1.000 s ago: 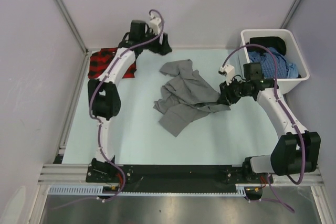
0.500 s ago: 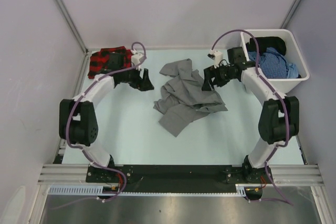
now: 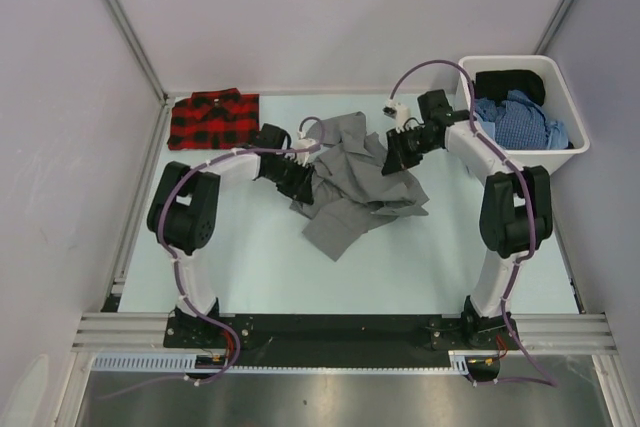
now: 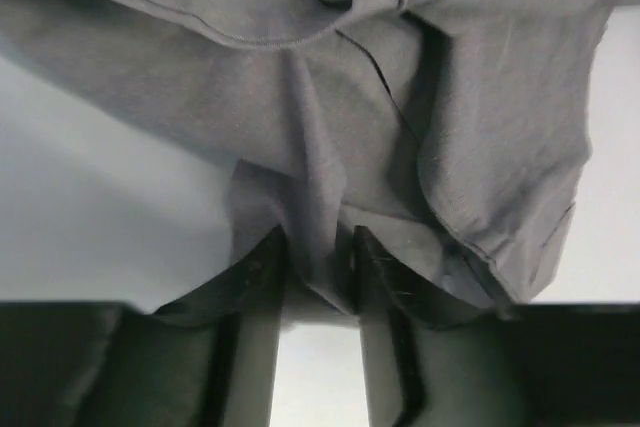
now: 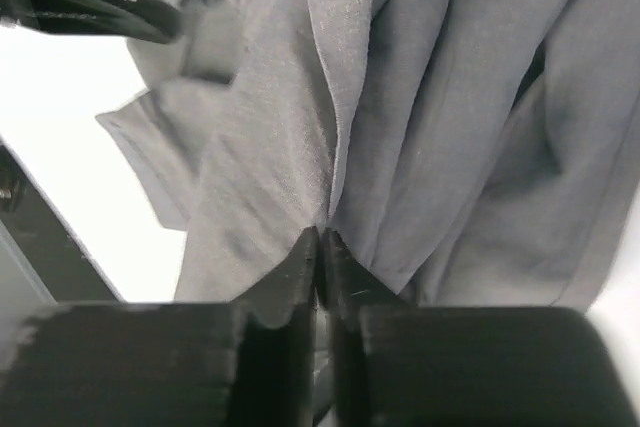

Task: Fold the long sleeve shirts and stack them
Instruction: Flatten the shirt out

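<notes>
Grey shirt: lies crumpled and unfolded on the middle of the worktop, between the two arms. Folds and ridges run across it, and one flap reaches toward the near edge.

Plaid shirt: the red-and-black plaid shirt lies flat as a neat rectangle in the far left corner of the worktop. It is well apart from the grey shirt and neither arm touches it.

Left gripper: sits low at the left edge of the grey shirt. In the left wrist view its fingers stand a little apart with a hanging fold of grey cloth between them, not yet pinched. Pale worktop shows under the cloth on both sides.

Right gripper: sits at the far right edge of the grey shirt, the arm reaching in from the bin side. In the right wrist view its fingers are pressed together on a thin ridge of grey cloth, and pleats fan away from the pinch point.

Contact: only the right gripper grips the grey shirt; the left is still closing on it. How far the cloth is lifted off the worktop cannot be judged.

Bin: a white bin stands at the far right corner, just beside the right arm. It holds a blue checked cloth with a black cloth behind it.
</notes>
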